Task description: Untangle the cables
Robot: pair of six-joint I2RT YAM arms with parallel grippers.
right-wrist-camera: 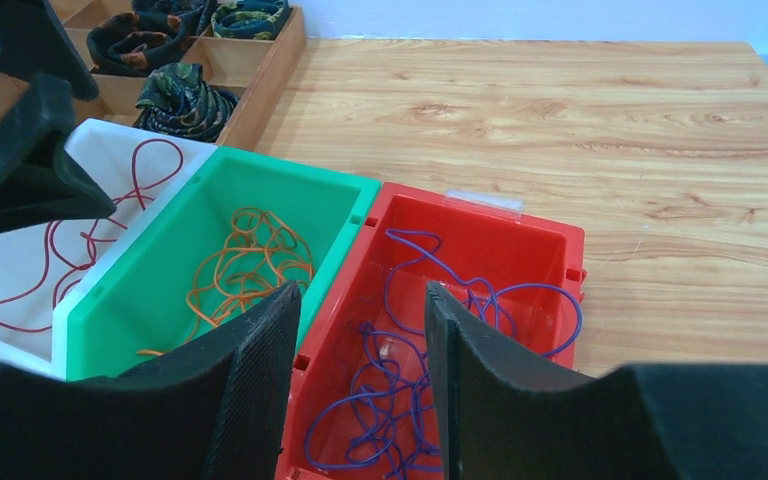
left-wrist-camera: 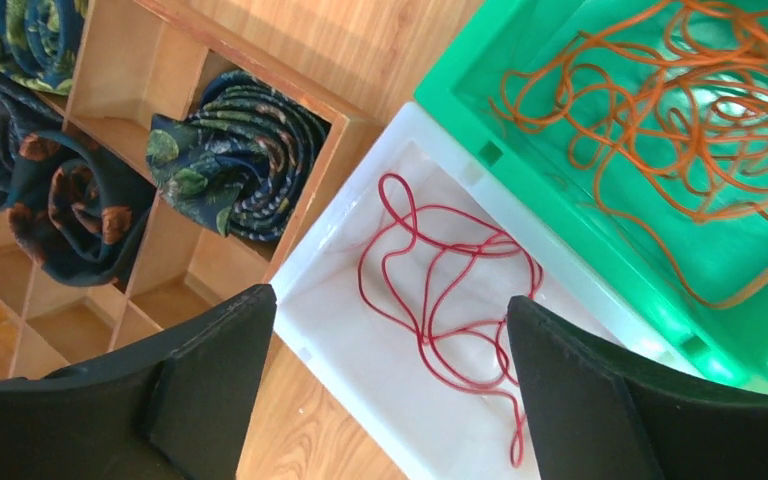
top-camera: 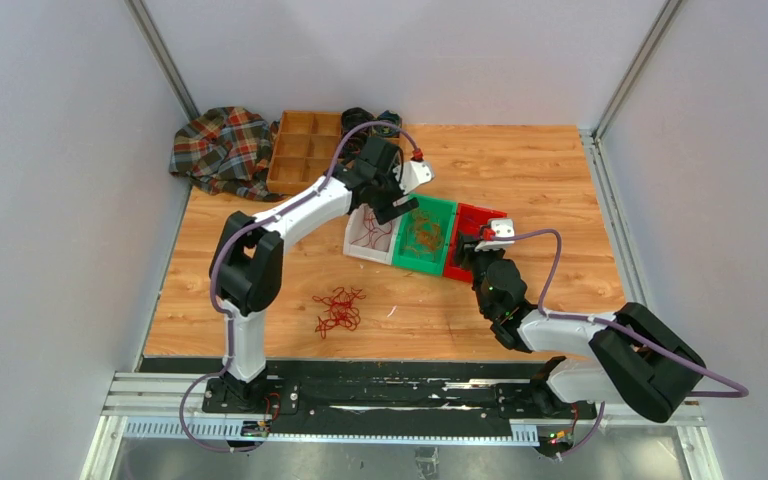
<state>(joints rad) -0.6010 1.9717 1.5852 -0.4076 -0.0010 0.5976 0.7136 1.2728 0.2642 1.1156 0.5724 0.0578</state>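
Note:
A loose bunch of red wires (top-camera: 338, 310) lies on the table at the near left. One red wire (left-wrist-camera: 450, 290) lies in the white bin (left-wrist-camera: 360, 350). Orange wires (left-wrist-camera: 680, 120) fill the green bin (left-wrist-camera: 480, 110). Purple wires (right-wrist-camera: 430, 340) lie in the red bin (right-wrist-camera: 480, 220). My left gripper (left-wrist-camera: 390, 305) is open and empty above the white bin; it also shows in the top view (top-camera: 392, 205). My right gripper (right-wrist-camera: 362, 292) is open and empty above the near end of the red bin, as the top view (top-camera: 482, 255) also shows.
A wooden compartment tray (top-camera: 305, 150) with dark fabric rolls (left-wrist-camera: 235, 150) stands at the back left, touching the white bin's corner. A plaid cloth (top-camera: 222, 148) lies left of it. The three bins sit side by side mid-table.

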